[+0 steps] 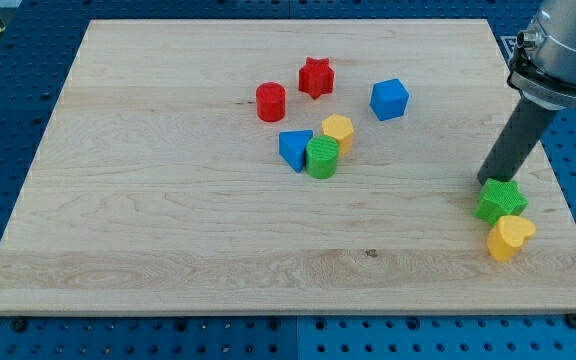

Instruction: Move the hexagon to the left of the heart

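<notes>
So my tip [487, 181] sits near the board's right edge, right up against the top-left of the green star [501, 201]; there's no hand here to open or close, just the plain rod holding nothing. The yellow heart [510, 237] is touching the star just below it. The yellow hexagon [338, 130] is way off near the middle, squeezed next to the green cylinder [322, 157] and blue triangle [294, 149]. Further up are the red cylinder [270, 101], red star [316, 77] and blue cube [389, 99], all on the wooden board [148, 230].
</notes>
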You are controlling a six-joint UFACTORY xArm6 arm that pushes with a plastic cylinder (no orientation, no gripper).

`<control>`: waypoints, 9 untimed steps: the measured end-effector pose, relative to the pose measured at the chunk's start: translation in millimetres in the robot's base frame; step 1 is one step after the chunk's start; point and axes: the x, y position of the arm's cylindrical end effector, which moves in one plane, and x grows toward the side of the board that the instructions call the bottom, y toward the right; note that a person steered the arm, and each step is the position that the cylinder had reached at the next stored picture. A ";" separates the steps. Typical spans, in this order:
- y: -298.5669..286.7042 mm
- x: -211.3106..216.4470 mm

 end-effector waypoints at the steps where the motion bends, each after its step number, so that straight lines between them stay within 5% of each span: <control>1: -37.4 -50.8; 4: -60.4 -76.0; 6: -132.7 -105.3; 9: -126.8 -73.0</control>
